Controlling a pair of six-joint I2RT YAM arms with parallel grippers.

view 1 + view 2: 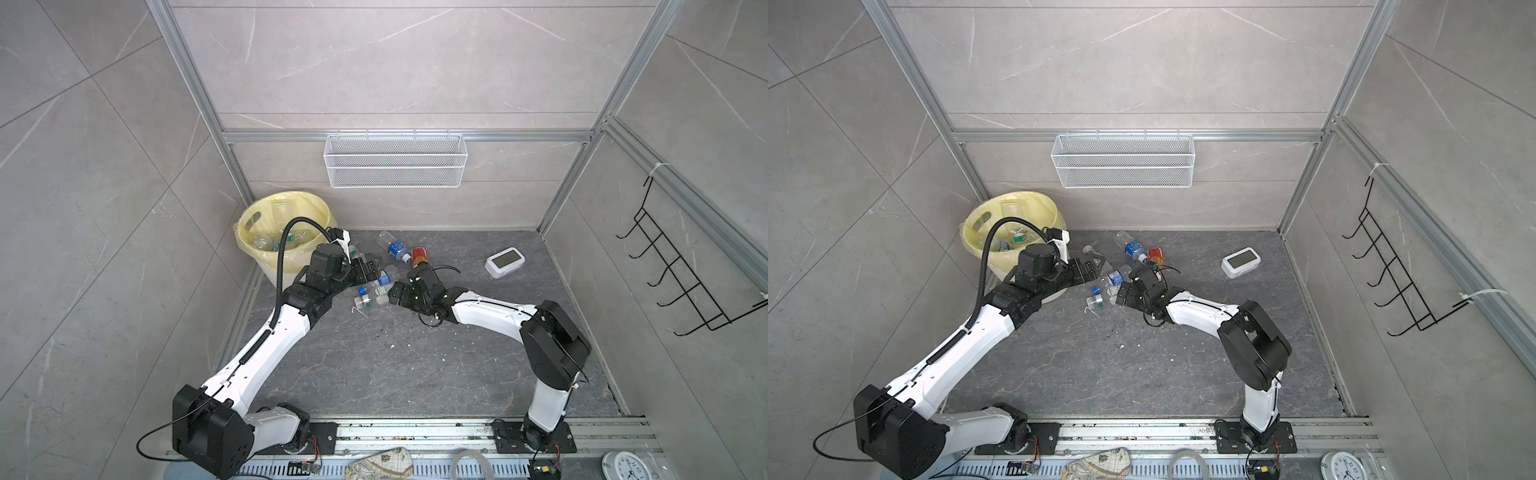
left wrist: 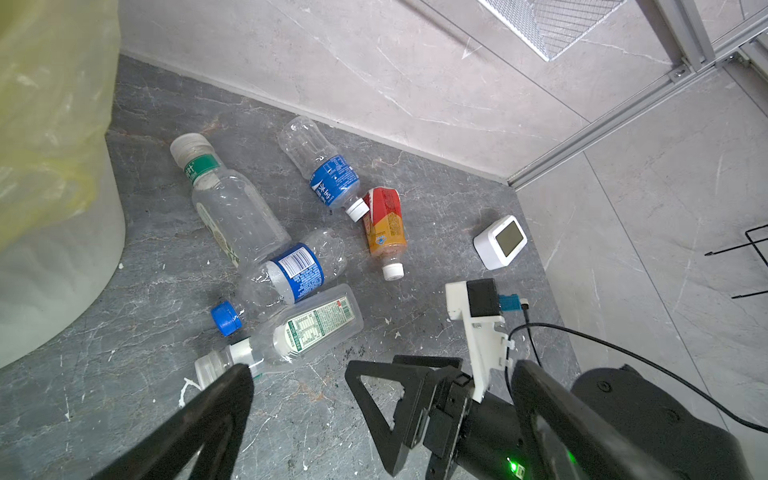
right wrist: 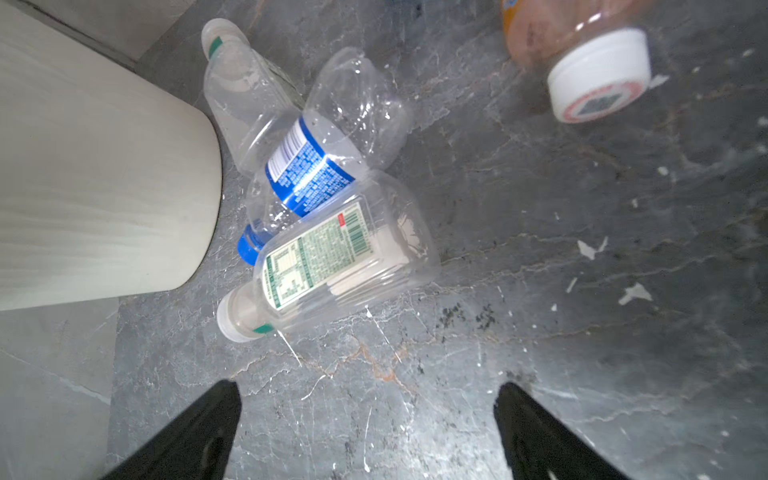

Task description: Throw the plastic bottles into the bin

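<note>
Both claws spread wide, nothing held. Left claw (image 1: 376, 272) just beside round cream-white plastic bin with yellow bag liner (image 1: 253, 249), above bottle cluster. Right claw (image 3: 368, 388) low over dark grey marbled surface (image 1: 415, 365), near clear bottle with green-white label (image 3: 332, 266). That bottle lies against crushed clear blue-label bottle (image 3: 307, 170). Orange-red bottle (image 2: 384, 224) lies nearby. Several clear bottles (image 1: 266, 243) inside bin.
</note>
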